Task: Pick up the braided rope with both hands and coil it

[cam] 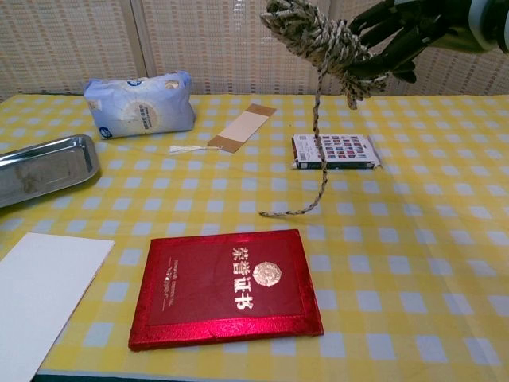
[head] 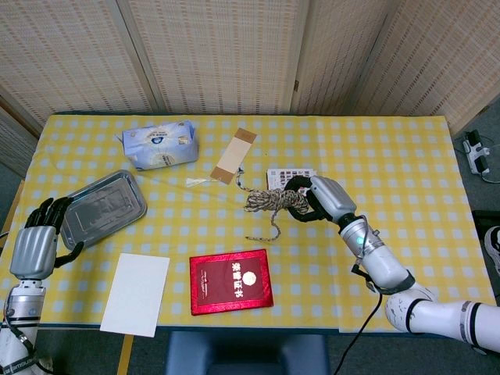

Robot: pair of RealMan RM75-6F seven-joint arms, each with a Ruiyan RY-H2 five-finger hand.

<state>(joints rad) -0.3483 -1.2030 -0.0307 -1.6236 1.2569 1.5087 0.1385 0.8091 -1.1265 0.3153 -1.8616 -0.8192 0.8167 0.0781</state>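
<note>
One braided rope [head: 269,201], bundled, raised over the table [head: 391,156] centre; its tail hangs down, the end touching the cloth. One red booklet [head: 231,280] at the near edge, one white sheet [head: 135,294] left of it, one metal tray [head: 103,209] toward the left edge, one tissue pack [head: 160,144] near the far edge. Right hand [head: 316,199] grips the bundle, fingers curled around it. Left hand [head: 35,242] over the table's left side, fingers apart, holding nothing.

red booklet [cam: 227,288] and small box [cam: 335,150] beneath rope tail, bare checked table [cam: 445,239] rightward
</note>
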